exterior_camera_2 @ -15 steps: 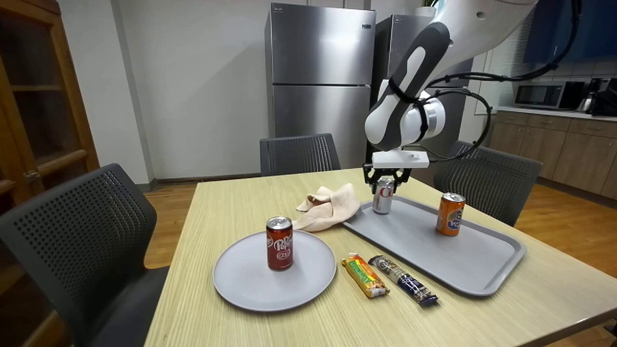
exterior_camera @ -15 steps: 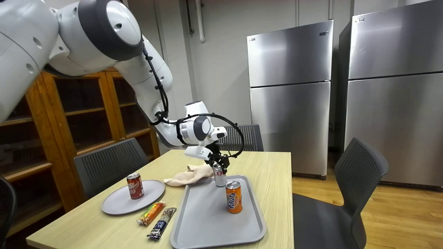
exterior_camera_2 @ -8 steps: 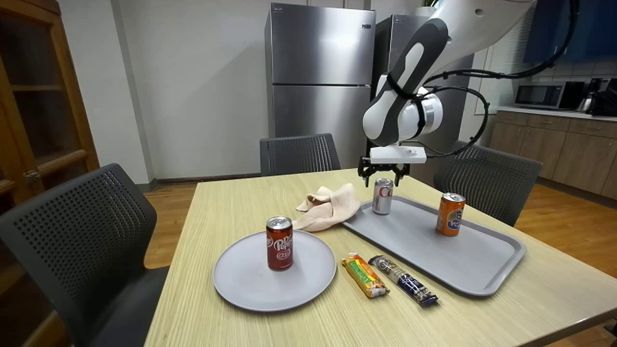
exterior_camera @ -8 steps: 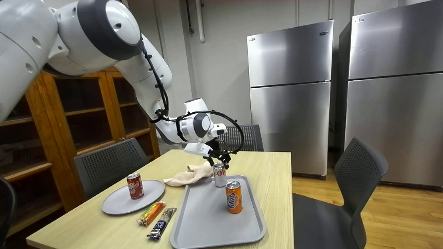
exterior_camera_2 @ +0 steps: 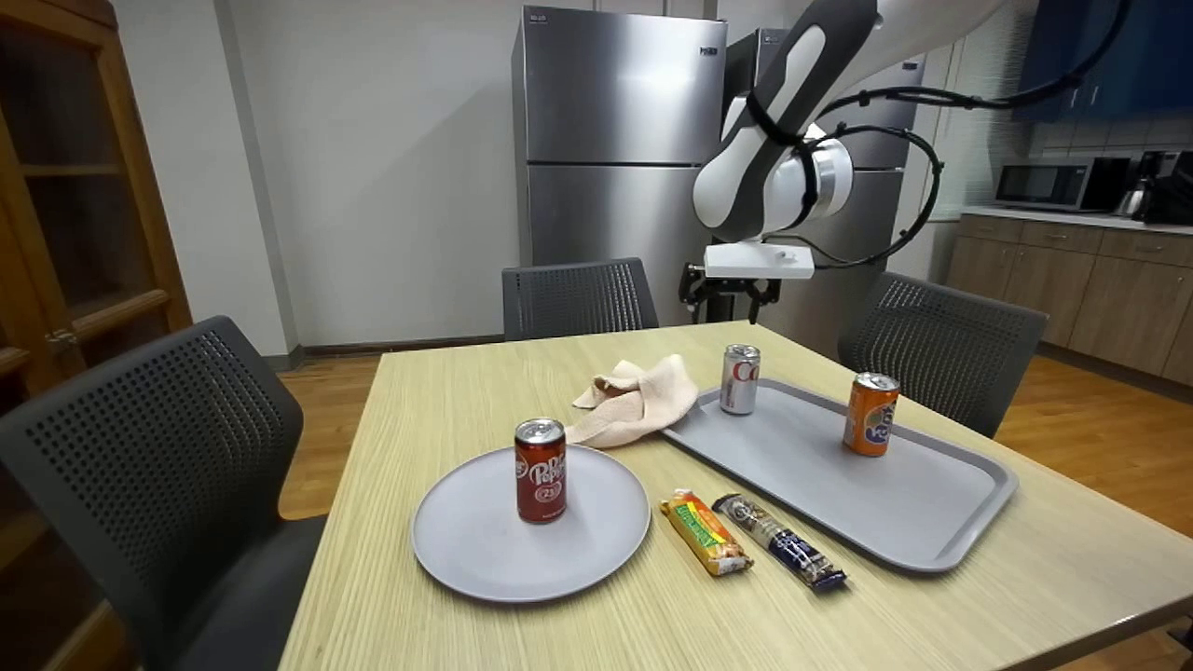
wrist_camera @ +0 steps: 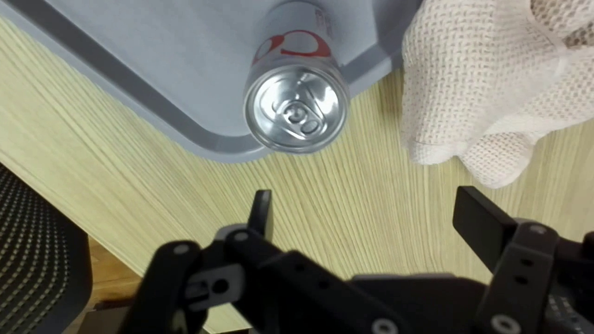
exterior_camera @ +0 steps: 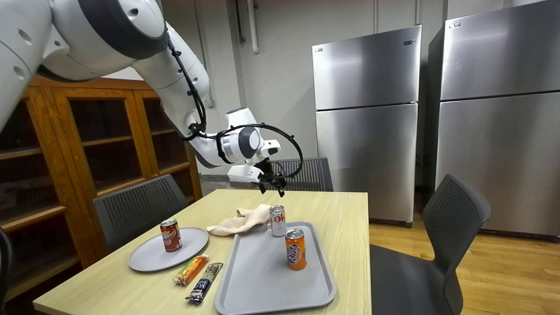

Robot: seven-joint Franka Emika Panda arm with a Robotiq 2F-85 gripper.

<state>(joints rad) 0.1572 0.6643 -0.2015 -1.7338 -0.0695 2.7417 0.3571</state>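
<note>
Gripper (wrist_camera: pixel 364 208) hung spread wide and empty, low in the wrist view; the silver can (wrist_camera: pixel 297 111) stood on the tray (wrist_camera: pixel 185 55) at upper centre. A sideways swing made too low could have tipped it. A second earlier the fingers (wrist_camera: pixel 481 220) flanked its top; now they were clear above.

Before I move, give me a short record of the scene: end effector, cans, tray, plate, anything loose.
end effector: open, empty, hanging above the table
silver Coke can: upright, nearest can, not touched
tray: bears silver Coke can near one corner, plus upright orange Fanta can
plate: bears upright red Dr Pepper can
cloth: crumpled, at the tray's edge
loose: yellow-wrapped bar and dark-wrapped bar, side by side between plate and tray
</note>
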